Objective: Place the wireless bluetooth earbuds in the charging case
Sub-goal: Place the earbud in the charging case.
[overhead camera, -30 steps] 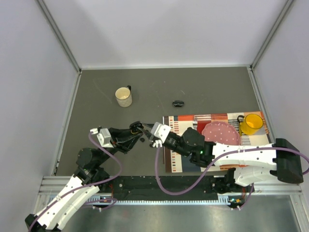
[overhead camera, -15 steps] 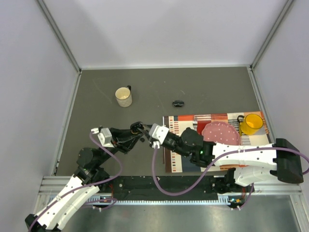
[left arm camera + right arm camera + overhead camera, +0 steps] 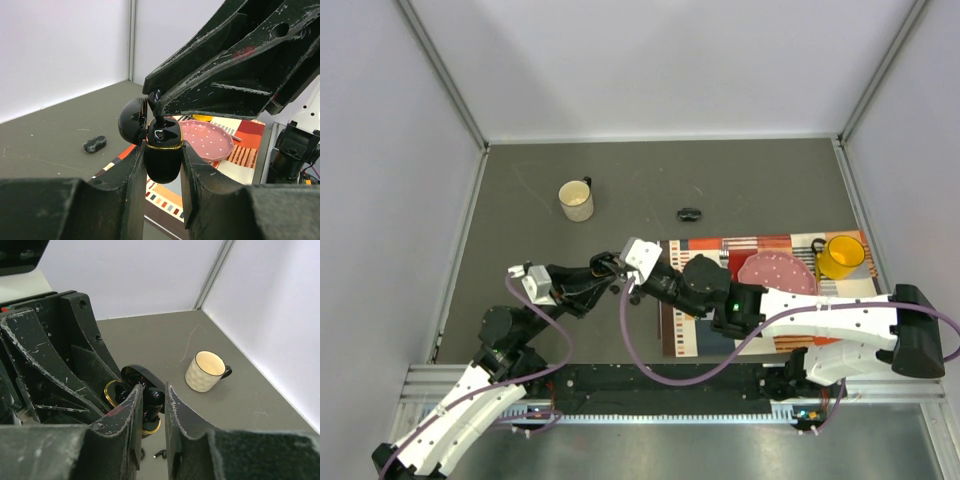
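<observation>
My left gripper [image 3: 162,150] is shut on a black charging case [image 3: 162,162] with a gold rim, held upright above the table with its lid open. My right gripper [image 3: 153,390] is shut on a small black earbud [image 3: 152,401] and holds it right at the case's opening [image 3: 150,429]. In the top view the two grippers meet, left [image 3: 602,270] and right [image 3: 623,274], left of the mat. Another earbud [image 3: 161,454] lies on the table below the case. One more lies beside it.
A cream mug [image 3: 576,200] stands at the back left. A second black case [image 3: 690,213] lies on the table mid-back. A striped placemat [image 3: 770,245] at the right carries a pink dotted plate [image 3: 777,272] and a yellow mug [image 3: 840,256].
My right gripper has moved only slightly with the earbud, still at the case in my left gripper. The left arm has barely moved.
</observation>
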